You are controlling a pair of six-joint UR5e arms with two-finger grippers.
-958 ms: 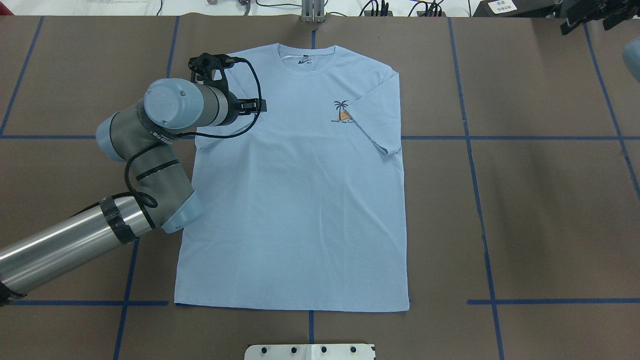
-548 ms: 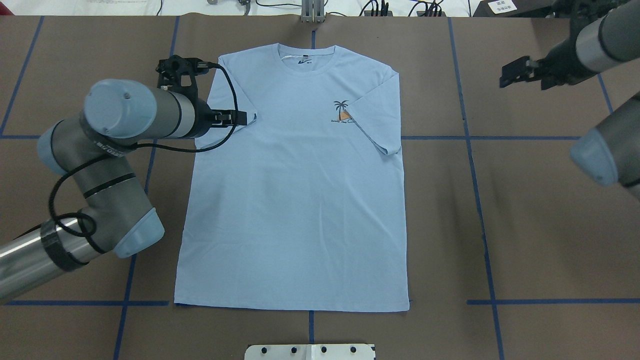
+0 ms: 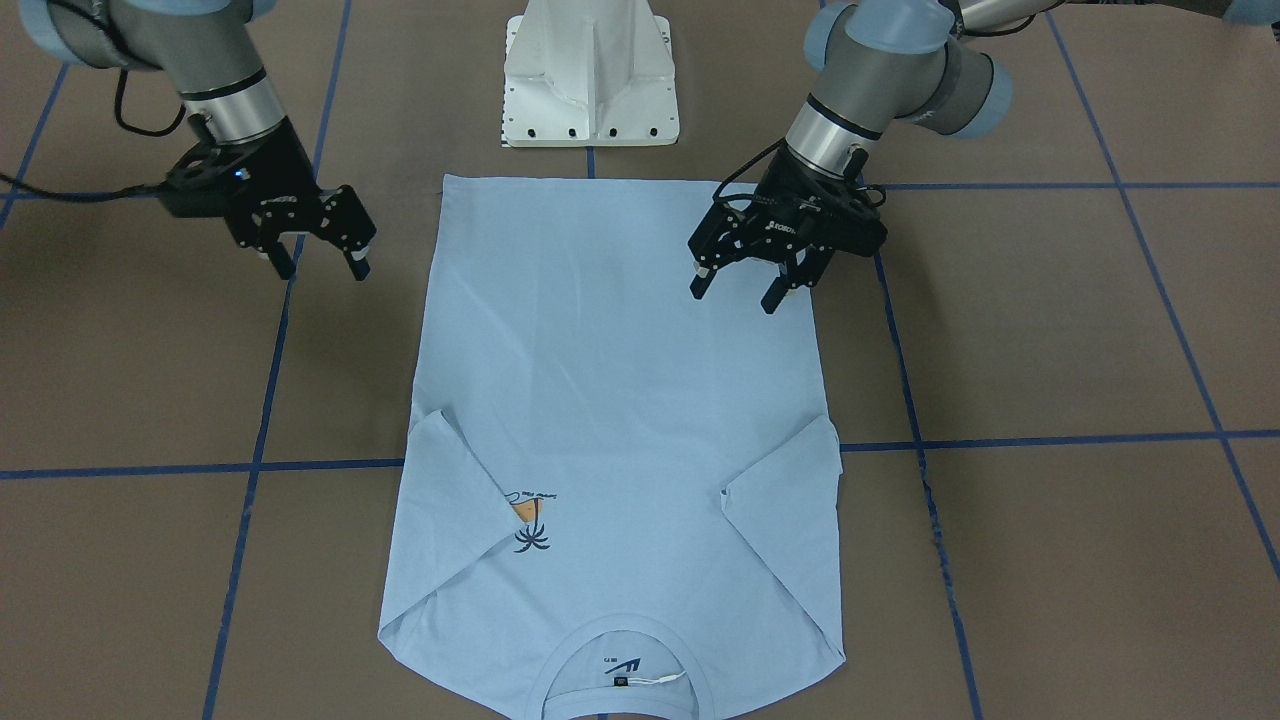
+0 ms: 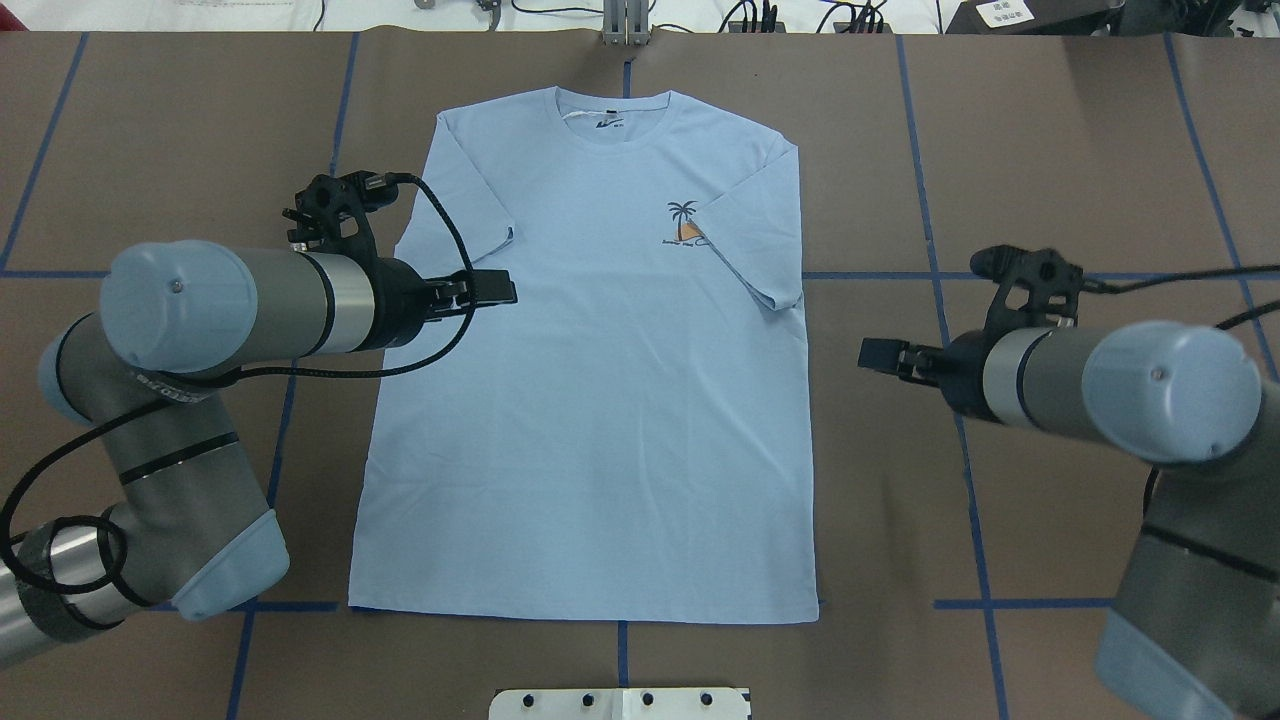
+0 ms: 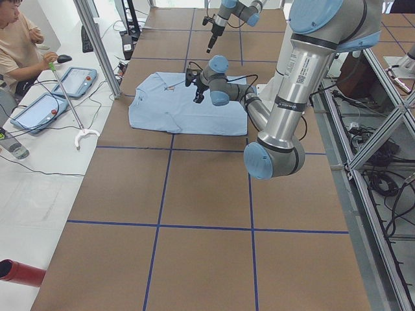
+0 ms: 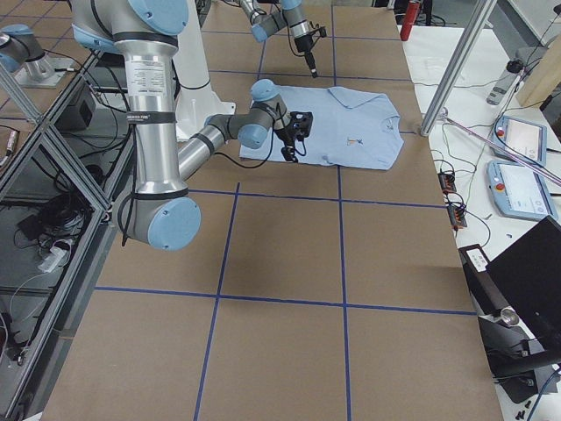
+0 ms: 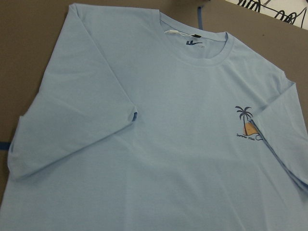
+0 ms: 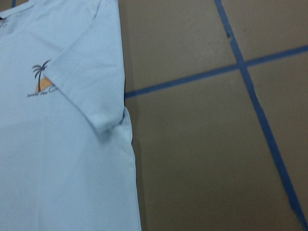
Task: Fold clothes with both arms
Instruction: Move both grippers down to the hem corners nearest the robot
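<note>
Lying flat and face up in the middle of the brown worktop (image 4: 1050,150) is one light blue short-sleeved T-shirt (image 4: 600,420), collar away from the robot, hem nearest the white pedestal base (image 3: 590,90). Both sleeves are folded inward onto the chest, and the one on the robot's right covers a corner of the small orange-and-dark palm print (image 4: 684,222). There's script under the palm, too small to read. The light label inside the collar (image 4: 607,123) shows a dark blue logo, no legible words.

Two arms are in! The silver-grey jointed left arm (image 4: 230,310) hangs its black two-finger claw (image 3: 735,290) released, fingers spread, over the shirt's left side, hem-side of the folded sleeve. The matching right arm (image 4: 1110,385) has its black claw (image 3: 322,268) spread wide too, gripping nothing, over bare worktop just beside the shirt.

Blue tape lines (image 4: 940,275) grid the surface. Off the far end, one person in a peach top (image 5: 16,35) sits at a white desk with two tablets (image 5: 78,79).
</note>
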